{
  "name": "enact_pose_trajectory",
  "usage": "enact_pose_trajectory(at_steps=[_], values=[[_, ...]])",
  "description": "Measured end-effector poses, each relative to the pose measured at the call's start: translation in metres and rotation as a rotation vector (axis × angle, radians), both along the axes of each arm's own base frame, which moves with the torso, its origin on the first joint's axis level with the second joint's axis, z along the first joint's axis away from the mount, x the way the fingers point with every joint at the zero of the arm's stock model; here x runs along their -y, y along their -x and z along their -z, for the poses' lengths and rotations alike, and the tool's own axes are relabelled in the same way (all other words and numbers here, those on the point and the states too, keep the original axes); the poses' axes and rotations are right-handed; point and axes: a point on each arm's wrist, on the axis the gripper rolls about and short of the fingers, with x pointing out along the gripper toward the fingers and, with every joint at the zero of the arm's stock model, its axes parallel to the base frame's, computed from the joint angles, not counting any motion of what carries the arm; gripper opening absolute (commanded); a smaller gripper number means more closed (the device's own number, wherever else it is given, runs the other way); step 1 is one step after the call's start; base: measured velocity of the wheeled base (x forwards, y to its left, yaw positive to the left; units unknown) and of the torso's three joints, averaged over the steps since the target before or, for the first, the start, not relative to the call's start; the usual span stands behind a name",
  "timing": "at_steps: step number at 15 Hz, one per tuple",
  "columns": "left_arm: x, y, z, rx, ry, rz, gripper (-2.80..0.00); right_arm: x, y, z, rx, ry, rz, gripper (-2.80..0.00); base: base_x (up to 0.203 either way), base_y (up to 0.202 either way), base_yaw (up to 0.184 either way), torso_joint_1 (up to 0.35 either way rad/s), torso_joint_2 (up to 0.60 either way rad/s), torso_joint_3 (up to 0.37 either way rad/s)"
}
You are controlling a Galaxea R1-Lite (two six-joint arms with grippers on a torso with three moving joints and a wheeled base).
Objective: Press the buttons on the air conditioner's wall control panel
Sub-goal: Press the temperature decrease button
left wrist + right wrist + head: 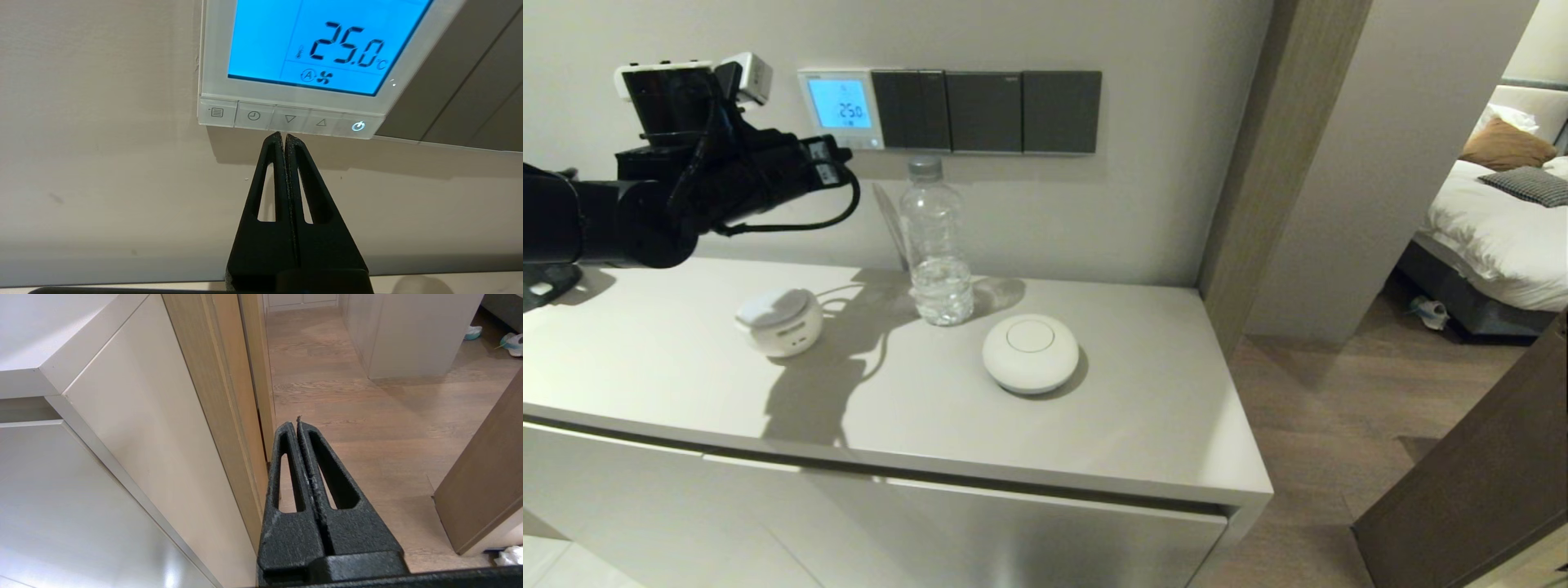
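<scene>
The air conditioner's wall control panel [805, 106] is a small white-framed square on the wall, its blue screen reading 25.0. In the left wrist view the panel [214, 61] fills the top, with the buttons [290, 119] in a pale row under the screen: menu, clock, down arrow, up arrow and a lit power button. My left gripper [282, 134] is shut and empty. Its tips sit just under the strip's lower edge, below the down-arrow button. In the head view the left gripper [840, 161] is just below the panel. My right gripper [297, 423] is shut and empty, low beside the cabinet's side, over the wooden floor.
Three dark grey switch plates [986, 111] adjoin the panel on the right. On the cabinet top [1160, 408] stand a clear water bottle [939, 245], a round white device [1030, 353] and a smaller white device [779, 320]. A doorway and a bed lie to the right.
</scene>
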Motion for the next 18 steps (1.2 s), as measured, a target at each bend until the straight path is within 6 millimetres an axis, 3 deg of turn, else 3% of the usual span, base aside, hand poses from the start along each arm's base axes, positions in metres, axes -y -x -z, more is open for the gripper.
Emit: enact_pose_trajectory(at_steps=[8,18], values=[[-0.001,0.007,-0.005,0.008,-0.001,-0.001,-2.80,0.000,0.000,0.000,0.000,0.000,0.000,-2.80,0.000,0.000,0.000,0.000,0.00,0.000],[0.000,-0.004,0.004,-0.009,-0.003,-0.003,-2.80,0.000,0.000,0.000,0.000,0.000,0.000,-2.80,0.000,0.000,0.000,0.000,0.00,0.000]])
